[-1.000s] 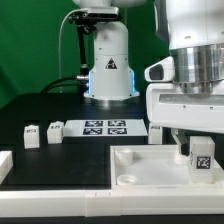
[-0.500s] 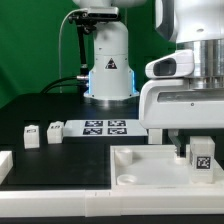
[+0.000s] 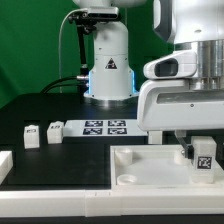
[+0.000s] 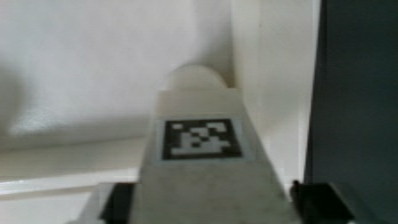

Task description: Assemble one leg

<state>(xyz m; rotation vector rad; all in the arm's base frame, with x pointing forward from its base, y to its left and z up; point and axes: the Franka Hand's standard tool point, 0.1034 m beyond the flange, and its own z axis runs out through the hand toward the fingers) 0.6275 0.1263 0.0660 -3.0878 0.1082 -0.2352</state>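
Gripper (image 3: 203, 152) pinching leg (image 3: 203, 155), standing upright over near right corner of big white panel (image 3: 150, 168). Leg tip likely at corner socket, hard to see. Left: seat leg, twist tight. Two spare legs (image 3: 31, 135) near marker board (image 3: 105, 127).

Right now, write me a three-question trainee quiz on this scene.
1. True or false: the end effector is shut on a leg above the white panel.
2. How many loose legs stand at the exterior view's left, beside the marker board?
   A. one
   B. two
   C. four
3. Fill in: in the wrist view the held leg shows one black-and-white ____ on its face.

Key: 1 true; 2 B; 3 tag.
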